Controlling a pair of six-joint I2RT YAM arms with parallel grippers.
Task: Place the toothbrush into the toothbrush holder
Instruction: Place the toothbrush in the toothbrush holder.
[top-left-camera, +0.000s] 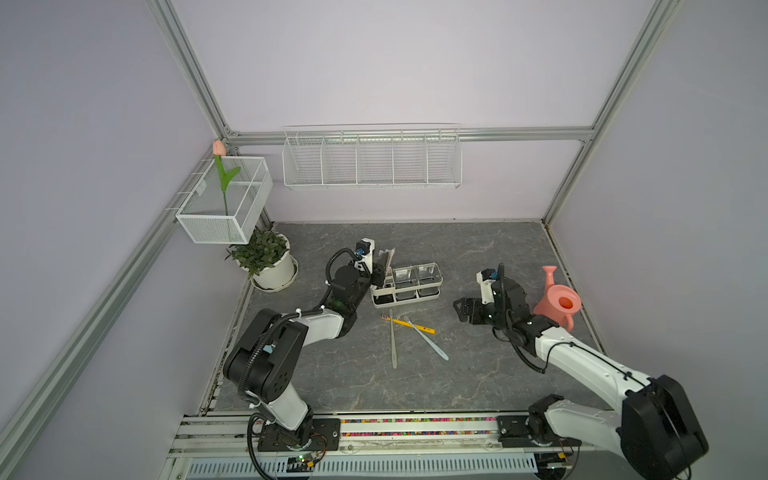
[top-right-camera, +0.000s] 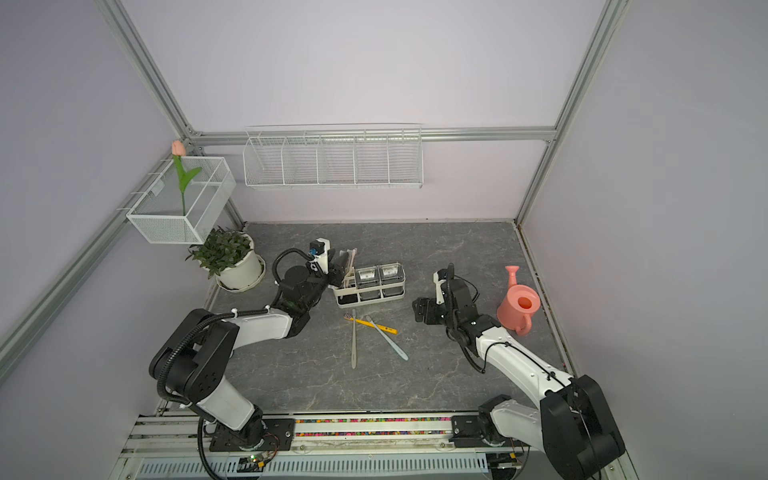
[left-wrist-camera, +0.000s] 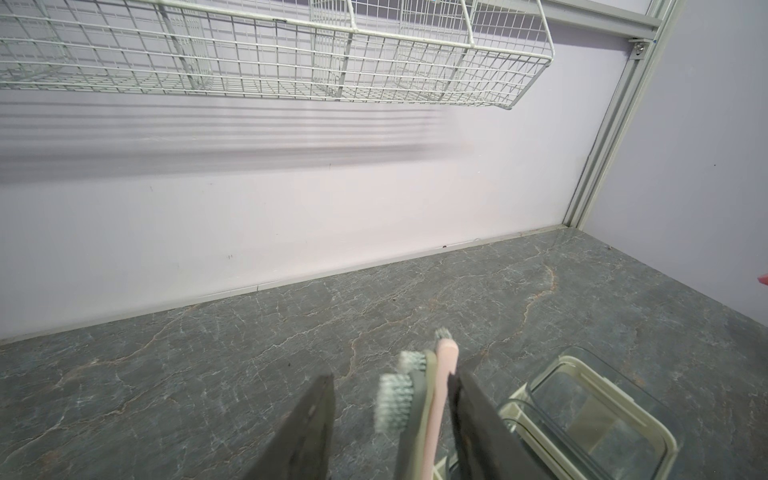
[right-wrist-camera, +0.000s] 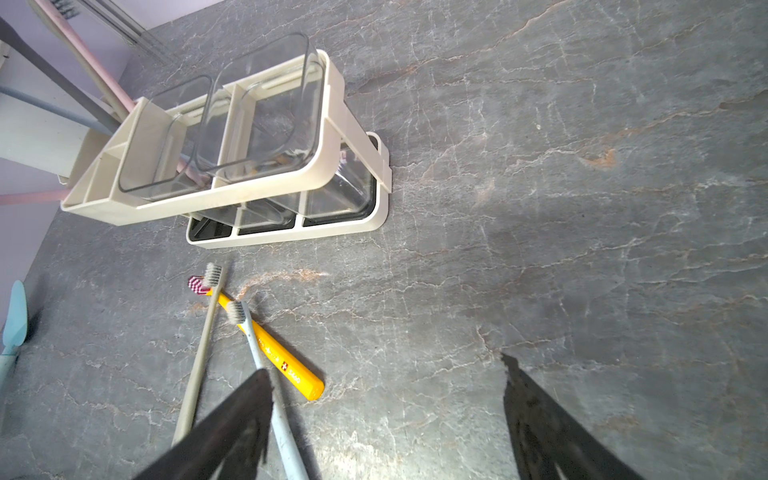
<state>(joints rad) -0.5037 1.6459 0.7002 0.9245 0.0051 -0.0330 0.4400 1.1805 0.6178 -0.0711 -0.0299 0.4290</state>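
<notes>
Tabletop (right-wrist-camera: 540, 208): only right wrist view shows lettering on yellow toothbrush (right-wrist-camera: 291, 370).

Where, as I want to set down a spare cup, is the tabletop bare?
Bare: the strip between the toothbrush holder and the back wall; the patch from the loose toothbrushes to the front rail. Crowded: around the holder's cream end, where the left gripper sits.
</notes>
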